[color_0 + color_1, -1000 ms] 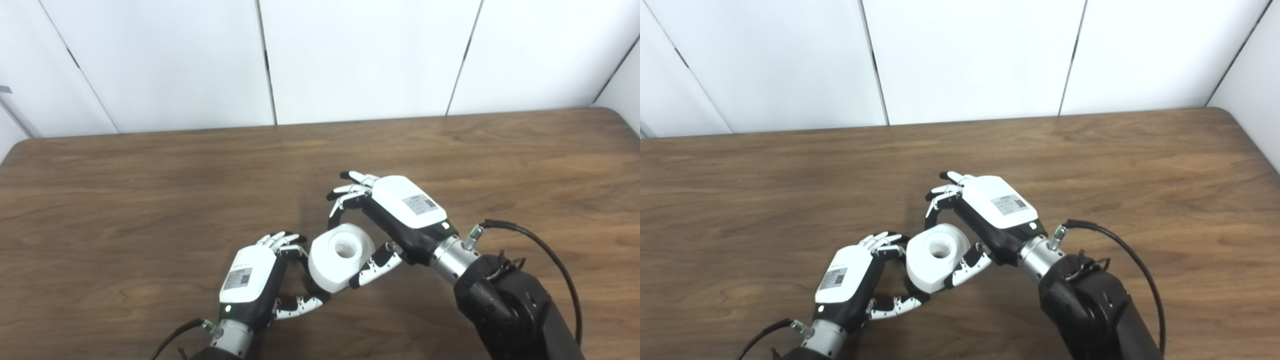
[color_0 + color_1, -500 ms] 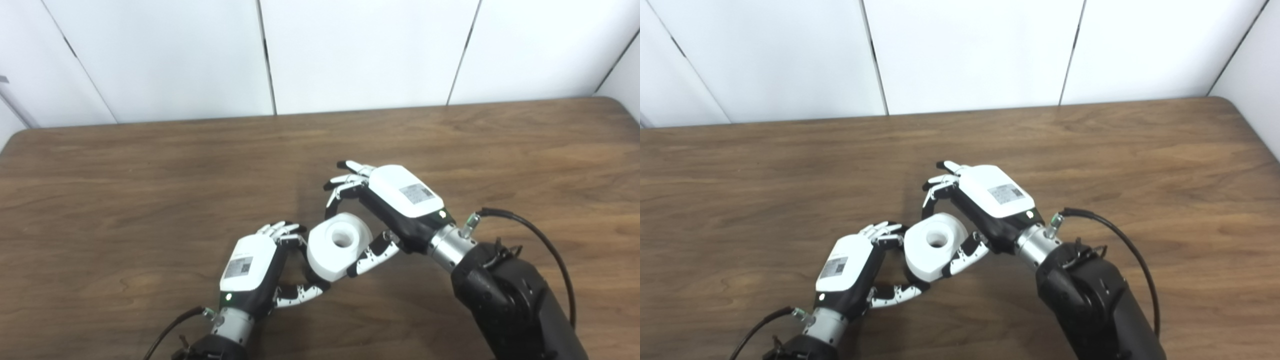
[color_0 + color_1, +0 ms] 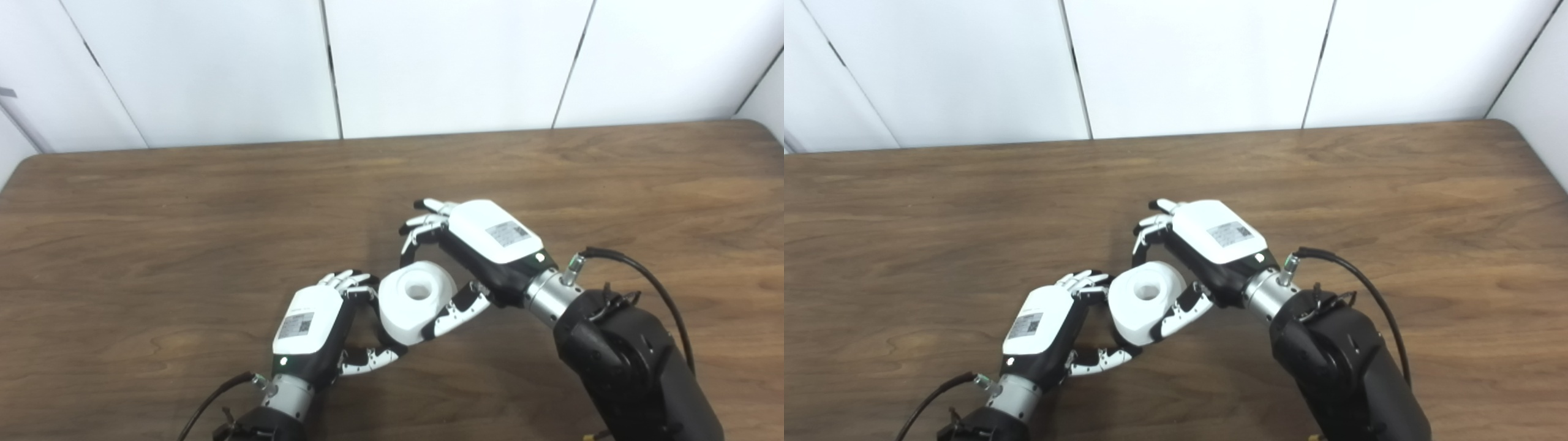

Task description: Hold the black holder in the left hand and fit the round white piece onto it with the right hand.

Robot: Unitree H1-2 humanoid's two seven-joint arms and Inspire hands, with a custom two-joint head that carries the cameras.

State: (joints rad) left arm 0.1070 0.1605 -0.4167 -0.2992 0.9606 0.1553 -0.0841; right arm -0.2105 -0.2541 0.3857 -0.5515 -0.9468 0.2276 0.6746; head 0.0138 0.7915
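The round white piece [image 3: 401, 309], with a hole in its top, hangs low over the table between my two hands. My right hand [image 3: 490, 236] is on it, its thumb against the near side and its forefinger at the far side. My left hand [image 3: 309, 321] sits just left of the piece, fingers and thumb curled in under it. Only a dark sliver of the black holder [image 3: 378, 331] shows there, below the piece's left edge. The rest of the holder is hidden by the piece and the left hand.
The brown wooden table [image 3: 184, 214] spreads wide on every side of the hands. White wall panels [image 3: 441, 61] stand along its far edge. A black cable [image 3: 643, 275] loops off my right forearm.
The whole picture has shifted a little, so the camera moved. Both hands keep the same hold and the white piece stays between them.
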